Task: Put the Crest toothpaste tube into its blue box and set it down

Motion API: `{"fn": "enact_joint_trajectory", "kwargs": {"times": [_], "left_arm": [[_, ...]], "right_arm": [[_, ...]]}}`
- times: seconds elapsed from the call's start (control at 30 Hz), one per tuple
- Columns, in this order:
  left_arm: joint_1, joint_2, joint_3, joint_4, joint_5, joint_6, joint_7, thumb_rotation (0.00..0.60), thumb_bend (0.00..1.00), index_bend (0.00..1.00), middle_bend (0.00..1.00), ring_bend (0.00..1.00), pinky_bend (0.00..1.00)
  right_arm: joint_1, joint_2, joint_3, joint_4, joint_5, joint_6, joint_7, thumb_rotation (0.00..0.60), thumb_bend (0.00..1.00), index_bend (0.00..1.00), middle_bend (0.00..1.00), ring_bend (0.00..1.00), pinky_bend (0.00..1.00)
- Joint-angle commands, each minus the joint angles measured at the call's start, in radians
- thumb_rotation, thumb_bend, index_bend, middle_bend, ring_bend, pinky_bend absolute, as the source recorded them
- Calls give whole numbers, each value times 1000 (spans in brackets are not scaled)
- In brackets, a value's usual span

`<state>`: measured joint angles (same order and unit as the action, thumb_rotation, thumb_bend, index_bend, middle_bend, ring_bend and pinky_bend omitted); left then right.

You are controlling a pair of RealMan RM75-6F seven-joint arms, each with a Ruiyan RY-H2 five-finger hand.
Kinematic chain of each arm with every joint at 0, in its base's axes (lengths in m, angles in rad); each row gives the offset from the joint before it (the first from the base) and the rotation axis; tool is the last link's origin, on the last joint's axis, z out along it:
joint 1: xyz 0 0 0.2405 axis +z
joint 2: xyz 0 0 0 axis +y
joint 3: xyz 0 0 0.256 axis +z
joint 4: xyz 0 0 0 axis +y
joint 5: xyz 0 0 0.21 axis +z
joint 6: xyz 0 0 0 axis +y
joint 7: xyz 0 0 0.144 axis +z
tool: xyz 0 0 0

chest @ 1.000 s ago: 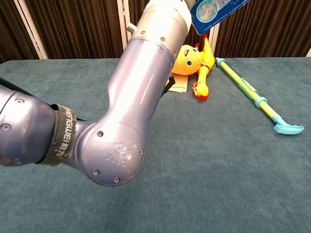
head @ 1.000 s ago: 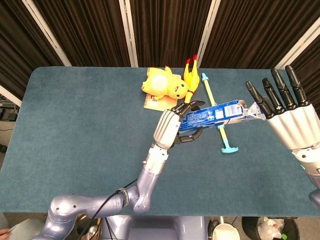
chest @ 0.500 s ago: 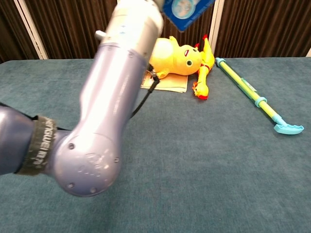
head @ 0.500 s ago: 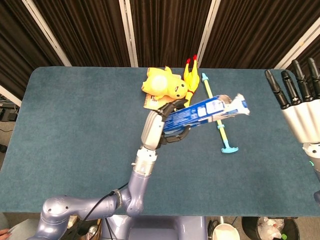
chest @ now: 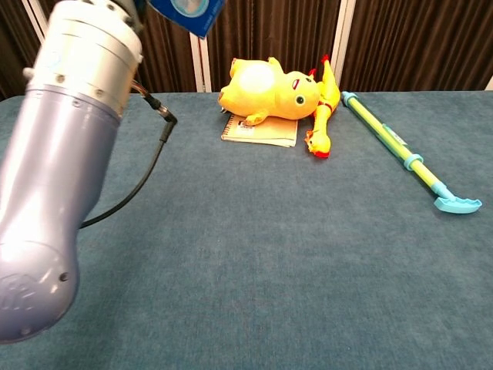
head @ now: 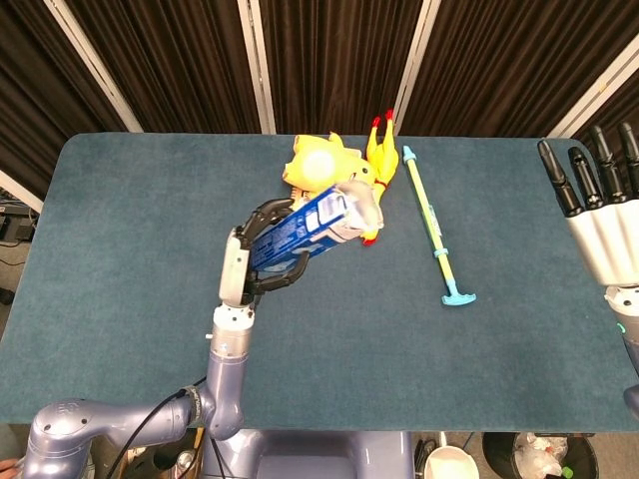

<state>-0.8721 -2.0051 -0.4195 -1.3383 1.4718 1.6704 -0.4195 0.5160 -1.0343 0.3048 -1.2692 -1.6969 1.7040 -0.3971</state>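
My left hand [head: 262, 254] grips the blue Crest box [head: 305, 226] near its lower end and holds it tilted in the air over the table's middle. The box's upper end shows a pale crinkled tip [head: 361, 203], which looks like the toothpaste tube's end; the rest of the tube is hidden. In the chest view only a corner of the box [chest: 187, 11] shows at the top, above my left forearm [chest: 54, 177]. My right hand [head: 601, 215] is raised at the right edge, fingers straight and apart, holding nothing.
At the back of the blue-green table [head: 130, 249] lie a yellow plush duck [chest: 266, 89] on a tan notebook [chest: 258, 131], a rubber chicken [chest: 321, 108] and a long green-and-yellow stick with a teal hook [chest: 404, 154]. My left arm fills the left of the chest view.
My left hand has carried the box leftward, away from the right hand, and tilted it steeper. The right hand let go, drew back right and stays open.
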Motion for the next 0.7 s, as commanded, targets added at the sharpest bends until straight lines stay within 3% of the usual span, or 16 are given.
{"fn": "enact_joint_trajectory", "kwargs": {"times": [0.03, 0.2, 0.33, 0.5, 0.7], "left_arm": [[24, 18, 6, -33, 37, 41, -44, 600, 432, 228, 396, 365, 485], [34, 20, -9, -40, 82, 93, -86, 600, 436, 218, 377, 346, 485], [46, 21, 14, -4, 69, 63, -82, 600, 444, 209, 373, 339, 485], [62, 31, 48, 52, 59, 24, -66, 600, 510, 267, 433, 384, 509], [97, 88, 142, 130, 84, -36, -34, 600, 505, 269, 433, 384, 510]], "right_arm": [[0, -4, -2, 1, -1, 0, 1, 600, 253, 0, 397, 182, 176], [-3, -10, -5, 7, -1, 2, 6, 600, 254, 0, 397, 182, 176], [-7, -14, -11, 11, -4, 4, 7, 600, 253, 0, 397, 182, 176], [-12, -16, -14, 11, -4, 8, 9, 600, 253, 0, 397, 182, 176], [-15, -18, -17, -8, -11, 14, 11, 600, 254, 0, 397, 182, 176]]}}
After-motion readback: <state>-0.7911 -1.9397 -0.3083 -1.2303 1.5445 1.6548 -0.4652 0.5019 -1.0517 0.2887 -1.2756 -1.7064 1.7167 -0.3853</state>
